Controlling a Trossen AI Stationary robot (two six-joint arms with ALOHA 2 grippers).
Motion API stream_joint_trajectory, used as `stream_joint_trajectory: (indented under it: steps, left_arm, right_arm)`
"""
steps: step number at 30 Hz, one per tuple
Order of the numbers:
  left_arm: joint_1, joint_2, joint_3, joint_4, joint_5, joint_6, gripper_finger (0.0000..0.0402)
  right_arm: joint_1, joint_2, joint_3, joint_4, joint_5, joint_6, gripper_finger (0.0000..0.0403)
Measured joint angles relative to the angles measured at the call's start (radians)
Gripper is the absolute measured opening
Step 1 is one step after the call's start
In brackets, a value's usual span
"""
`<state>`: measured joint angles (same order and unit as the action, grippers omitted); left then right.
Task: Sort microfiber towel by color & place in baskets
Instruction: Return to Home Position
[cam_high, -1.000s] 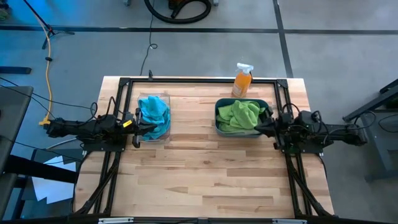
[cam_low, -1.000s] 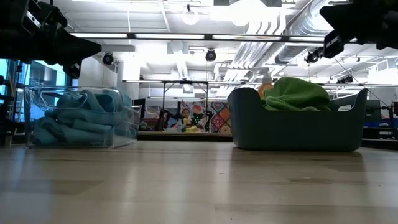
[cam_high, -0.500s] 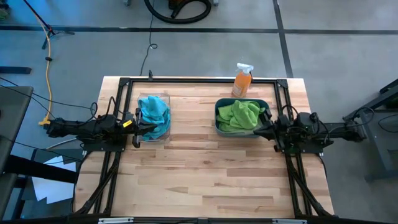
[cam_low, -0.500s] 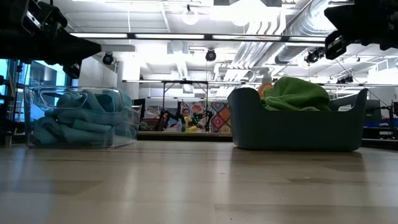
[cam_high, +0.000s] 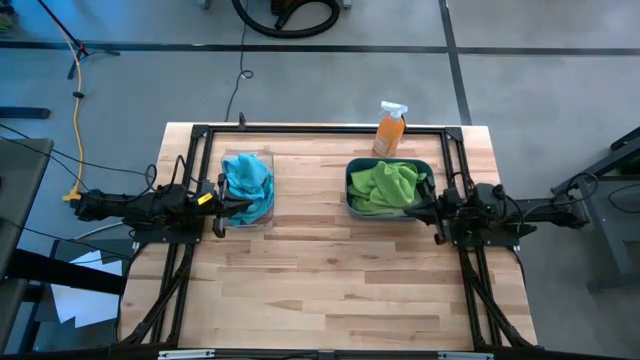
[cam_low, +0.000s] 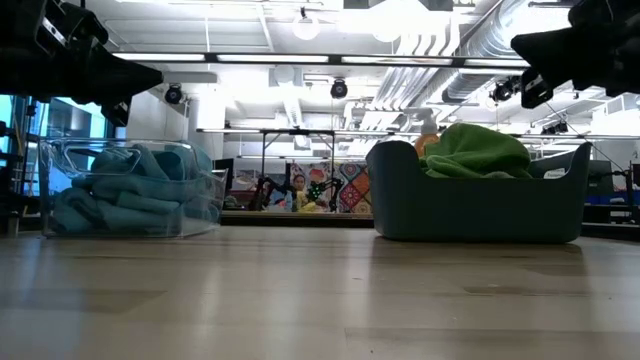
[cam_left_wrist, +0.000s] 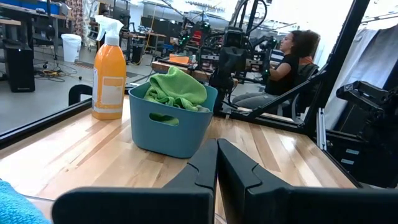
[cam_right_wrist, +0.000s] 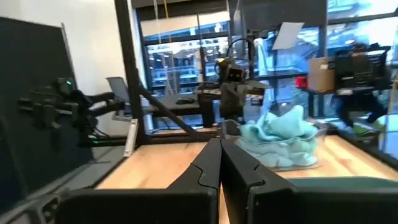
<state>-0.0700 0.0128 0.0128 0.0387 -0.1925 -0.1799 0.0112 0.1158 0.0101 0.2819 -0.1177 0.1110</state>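
Towels (cam_high: 247, 178) fill the clear bin (cam_low: 55, 165) and teal tub (cam_low: 470, 215) beside my jaws. Left gripper (cam_high: 244, 207) and right gripper (cam_high: 414, 207) are closed and empty. Only homing is left, I judge.

Low across the table (cam_low: 300, 290), the orange spray bottle (cam_low: 428, 143) at the far edge is nearly gone: just a sliver peeks out behind the teal tub (cam_low: 470, 215) and its green towels (cam_low: 480, 150). The left arm (cam_low: 70, 55) and right arm (cam_low: 585, 45) both run off the top of that picture. From above, blue towels (cam_high: 246, 182) bury the clear bin (cam_high: 268, 215), and there's no counting them. Beyond the table, a seated person (cam_left_wrist: 291, 59) is half hidden by dark framing (cam_left_wrist: 334, 59).
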Motion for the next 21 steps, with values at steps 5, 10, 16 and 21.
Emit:
stream_joint_trajectory:
  steps: [5,10,16,21]
  left_arm:
    - [0.0,0.0,0.0,0.0,0.0,0.0,0.0]
    - [0.0,0.0,0.0,0.0,0.0,0.0,0.0]
    - [0.0,0.0,0.0,0.001,0.0,0.0,0.0]
    - [0.0,0.0,0.0,0.002,0.0,0.0,0.0]
  right_arm:
    - [0.0,0.0,0.0,-0.074,0.089,-0.035,0.0]
    - [-0.001,0.001,0.0,-0.263,0.197,-0.015,0.0]
    - [0.0,0.02,0.002,-0.264,0.189,-0.015,0.0]
    - [0.0,0.02,0.002,-0.265,0.189,-0.015,0.0]
